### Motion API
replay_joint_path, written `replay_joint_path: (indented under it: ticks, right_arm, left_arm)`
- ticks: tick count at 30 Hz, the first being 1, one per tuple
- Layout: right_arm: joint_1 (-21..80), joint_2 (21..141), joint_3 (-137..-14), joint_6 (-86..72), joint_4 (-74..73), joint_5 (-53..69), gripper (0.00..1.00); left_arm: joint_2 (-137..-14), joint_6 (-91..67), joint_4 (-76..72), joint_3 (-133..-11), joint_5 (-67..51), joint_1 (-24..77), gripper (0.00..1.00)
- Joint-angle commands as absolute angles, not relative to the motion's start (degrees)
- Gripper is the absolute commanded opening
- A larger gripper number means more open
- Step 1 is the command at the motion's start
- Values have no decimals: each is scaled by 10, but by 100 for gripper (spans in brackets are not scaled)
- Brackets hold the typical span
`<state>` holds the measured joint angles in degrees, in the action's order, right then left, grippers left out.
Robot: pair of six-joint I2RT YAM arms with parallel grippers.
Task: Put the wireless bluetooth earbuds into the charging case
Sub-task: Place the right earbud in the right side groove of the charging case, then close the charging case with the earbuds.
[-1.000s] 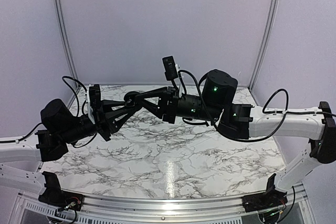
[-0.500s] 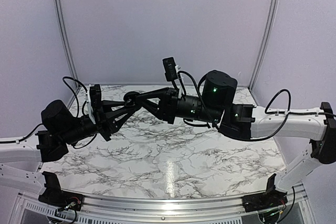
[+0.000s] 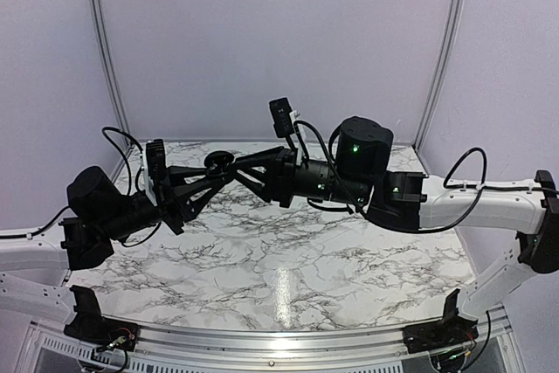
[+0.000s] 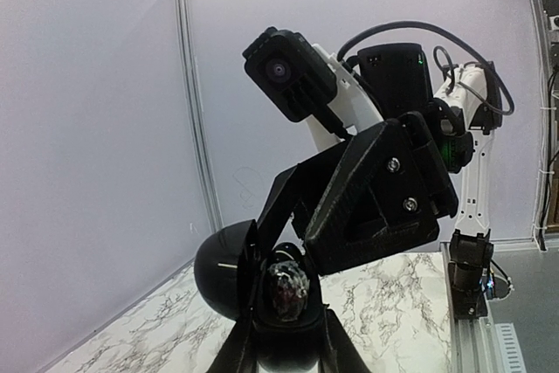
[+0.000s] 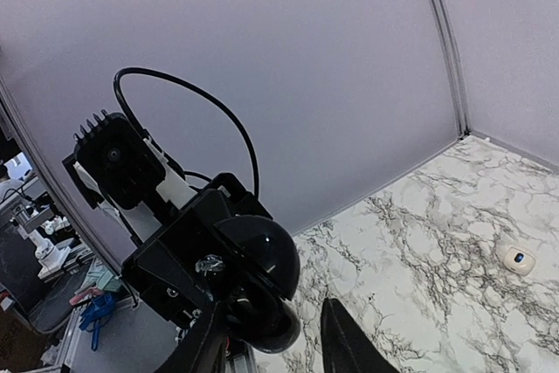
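- The left tool (image 4: 286,331) is clamped on a black shell (image 4: 223,272), a round hinged thing held up in the air with its domed lid swung open.
- Inside the open shell a glossy piece (image 4: 286,290) is seen, dark and speckled. It is judged to be perhaps an earbud, though this cannot be confirmed.
- The right tool (image 5: 275,342) is set tip to tip with the left one. Its fingers are apart on either side of the shell's lower edge, and nothing is seen gripped between them.
- The case (image 5: 517,259) is found in every view, as the black hinged shell in the left tool. It is held up in the air by the left tool, right at the right tool's fingertips.
- Its lid is up.
- In the top view the case is seen in the left tool's fingers.
- Both arms are at the case. Since the right tool is free, it is judged the better placed to be drawn back from the case.
- No second earbud is made out anywhere.
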<state>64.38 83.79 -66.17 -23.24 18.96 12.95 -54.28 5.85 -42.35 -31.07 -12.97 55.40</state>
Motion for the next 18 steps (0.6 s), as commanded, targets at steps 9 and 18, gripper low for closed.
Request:
replay_joint_path:
  ticks: [9,18]
  right_arm:
    - [600,765,-671,-133,128,224,70]
    - [582,778,-729,-62,29,281,65]
  left_arm:
    - [-546,15,-463,-320,-198,541,0]
    - [-562,-23,-444,-341,-232,541,0]
